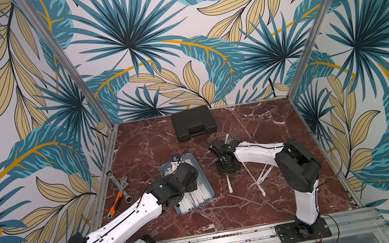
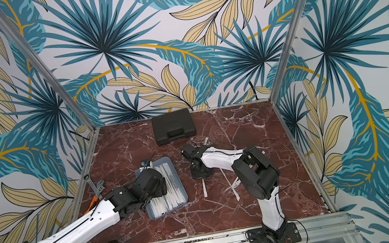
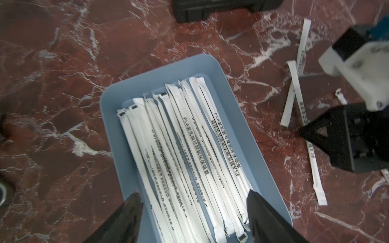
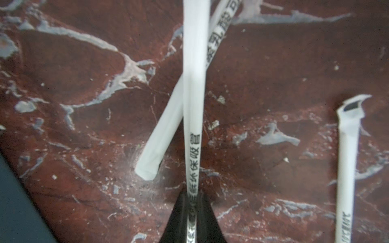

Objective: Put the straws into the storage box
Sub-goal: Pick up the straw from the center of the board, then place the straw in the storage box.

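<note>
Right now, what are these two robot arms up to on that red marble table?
They are tidying thin white paper-wrapped straws into the shallow blue-grey plastic tray. Most of the straws already lie in the tray, and the left gripper hangs open over it. The right gripper is shut on one straw, among a few loose ones on the red marble tabletop beside the tray.

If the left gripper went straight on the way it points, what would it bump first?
Most likely the straws lying in the storage box; the open left gripper points down at them. Its height above them is unclear.
</note>
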